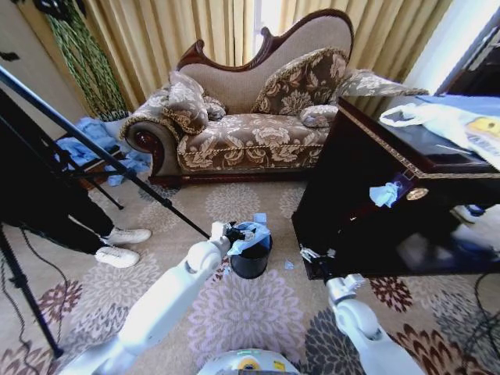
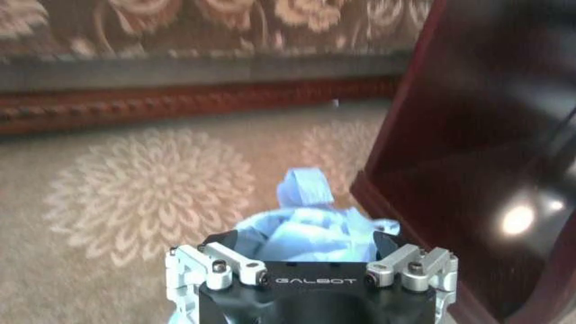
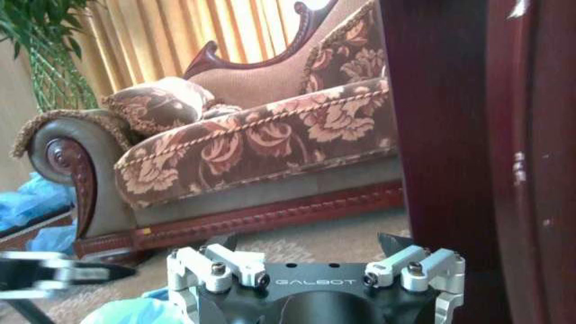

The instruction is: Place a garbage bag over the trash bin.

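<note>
The big sofa [image 1: 250, 117] sits at 12 o'clock in the head view, and the dark cabinet [image 1: 391, 187] stands at 3 o'clock. The trash bin [image 1: 251, 262] is on the carpet near the middle, close beside the cabinet. The garbage bag [image 1: 250, 237] is bunched up on top of the bin, toward its 11 o'clock rim. It does not cover the rim all the way round. The left gripper [image 1: 232, 231] is at the bag, with its fingers spread wide around the blue plastic [image 2: 311, 229]. The right gripper [image 3: 311, 251] waits low at 5 o'clock, fingers spread, holding nothing. The bag is thin and slippery. If pulled on one side only, it may slide off, or the light bin may tip.
</note>
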Motion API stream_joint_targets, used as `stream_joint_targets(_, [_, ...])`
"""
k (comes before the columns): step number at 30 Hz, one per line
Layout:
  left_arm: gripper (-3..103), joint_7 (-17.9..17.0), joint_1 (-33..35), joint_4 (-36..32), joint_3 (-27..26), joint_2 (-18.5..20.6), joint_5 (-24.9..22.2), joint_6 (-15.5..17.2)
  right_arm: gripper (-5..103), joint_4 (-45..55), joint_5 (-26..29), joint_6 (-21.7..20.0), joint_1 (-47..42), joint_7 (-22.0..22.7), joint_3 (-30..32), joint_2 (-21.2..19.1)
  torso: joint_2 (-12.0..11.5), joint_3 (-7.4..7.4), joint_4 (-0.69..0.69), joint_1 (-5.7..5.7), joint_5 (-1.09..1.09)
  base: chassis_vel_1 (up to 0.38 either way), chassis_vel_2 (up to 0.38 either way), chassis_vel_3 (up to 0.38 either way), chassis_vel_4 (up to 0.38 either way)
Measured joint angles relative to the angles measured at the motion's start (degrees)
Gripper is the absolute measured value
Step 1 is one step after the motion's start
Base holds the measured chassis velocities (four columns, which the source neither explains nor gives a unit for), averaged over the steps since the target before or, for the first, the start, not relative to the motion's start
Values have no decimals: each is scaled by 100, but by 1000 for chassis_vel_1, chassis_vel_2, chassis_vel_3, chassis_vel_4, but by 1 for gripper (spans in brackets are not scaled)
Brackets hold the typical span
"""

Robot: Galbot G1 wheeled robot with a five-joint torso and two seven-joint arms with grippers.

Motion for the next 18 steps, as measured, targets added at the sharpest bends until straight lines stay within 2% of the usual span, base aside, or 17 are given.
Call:
stream_joint_targets(4, [100,13,-339,352,243,-165,-35,301,100,-41,-86,15,-15,0,-15,46,0,0,-3,0,2,0,0,0,0])
stream_joint_targets(8, [100,177,-658,669,419,-360,-35,421,100,-76,-157,46,-52,5,-3,85,0,0,-4,0,1,0,0,0,0])
stream_joint_targets(11, [102,35,-765,729,585,-461,-107,562,100,-93,-174,63,-66,9,1,102,0,0,-4,0,0,0,0,0,0])
stream_joint_targets(14, [99,-271,-811,722,838,-586,-240,756,100,-97,-172,72,-64,17,17,131,0,0,-4,0,1,0,0,0,0])
stream_joint_targets(18, [98,-373,-786,629,941,-610,-245,861,100,-129,-169,74,-26,27,33,136,0,0,-4,0,1,0,0,0,0])
